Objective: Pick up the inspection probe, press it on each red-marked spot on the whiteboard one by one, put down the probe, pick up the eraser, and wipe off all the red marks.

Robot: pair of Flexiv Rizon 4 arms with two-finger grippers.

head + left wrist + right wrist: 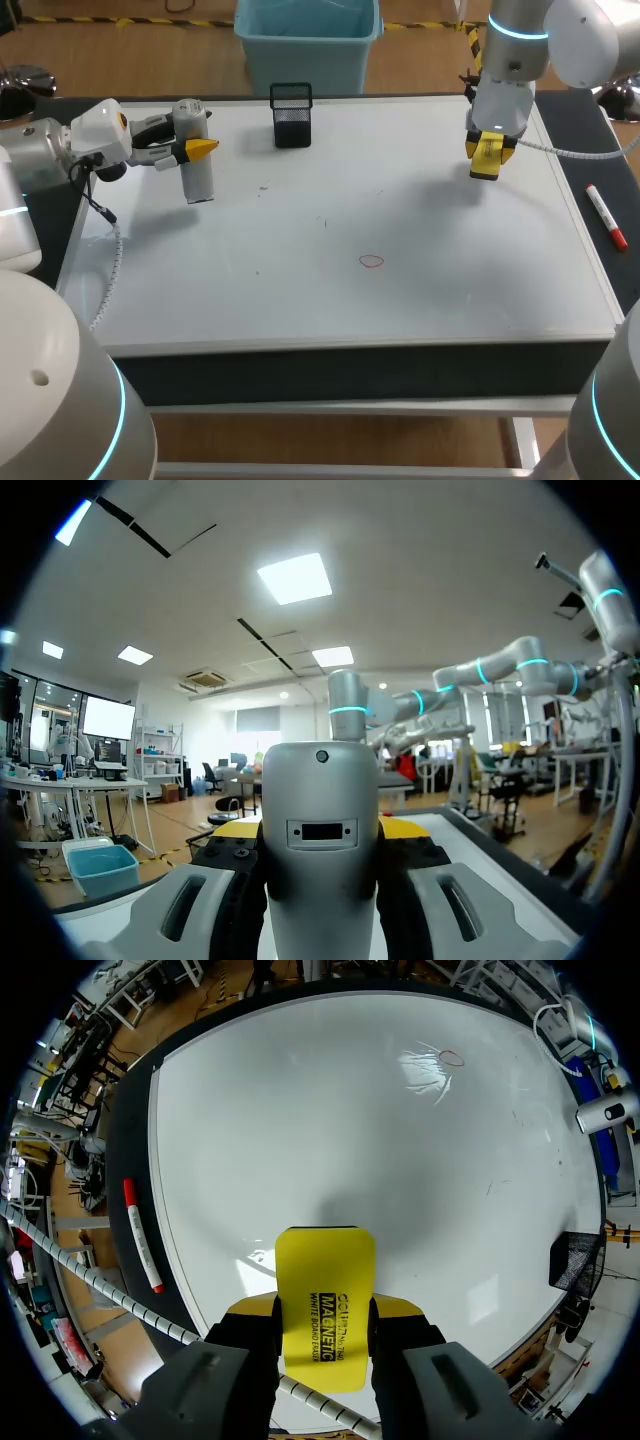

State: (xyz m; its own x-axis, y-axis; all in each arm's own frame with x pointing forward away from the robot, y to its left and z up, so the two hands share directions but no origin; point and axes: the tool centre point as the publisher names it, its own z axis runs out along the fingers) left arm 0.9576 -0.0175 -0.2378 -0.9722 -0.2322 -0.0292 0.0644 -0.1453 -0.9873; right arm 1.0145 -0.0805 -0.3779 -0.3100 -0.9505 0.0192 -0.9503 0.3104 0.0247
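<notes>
Clamping grey cylindrical probe (197,182) in left gripper (195,142), arm level over white whiteboard's (330,300) far-left corner; pinching yellow block eraser (485,166) in right gripper (487,150), pointing straight down.

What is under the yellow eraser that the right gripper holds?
Only bare whiteboard and a soft shadow show beneath the eraser in the right gripper. The red mark lies well away. In the wrist view the eraser covers the patch directly below.

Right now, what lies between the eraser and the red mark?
Nothing: only bare whiteboard lies between the eraser and the red mark, as the head view shows.
</notes>
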